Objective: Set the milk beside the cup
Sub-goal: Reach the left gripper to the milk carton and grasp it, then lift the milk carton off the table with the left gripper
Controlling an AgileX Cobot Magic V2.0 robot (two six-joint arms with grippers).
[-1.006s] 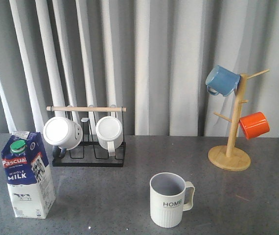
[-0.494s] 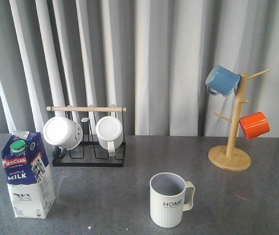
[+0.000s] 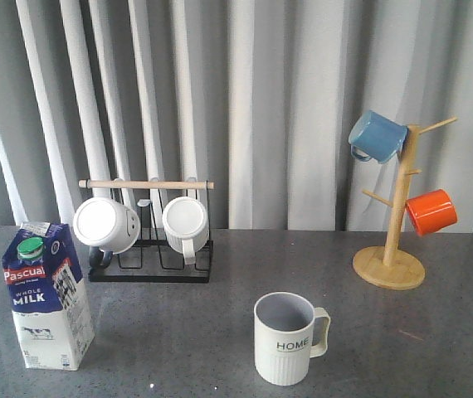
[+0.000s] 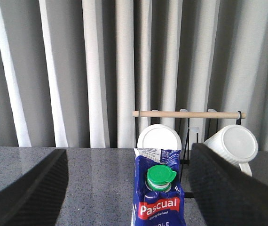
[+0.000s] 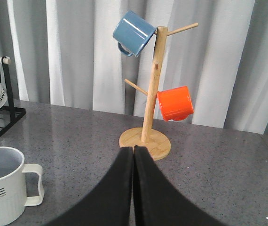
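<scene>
Left fingers (image 4: 30,188) spread wide, flanking the milk (image 4: 158,197).

Honestly nothing changes here between the earlier front shots and now. The milk (image 3: 46,295) sits in the exact same spot at the near left of the table (image 3: 178,323), upright, label facing the same way. The cup (image 3: 286,337) is where it was too, handle to the right, well apart from the carton. No arm or gripper comes into the front view at any point. So as far as the front camera goes, it's a freeze frame, zero movement to report.
</scene>
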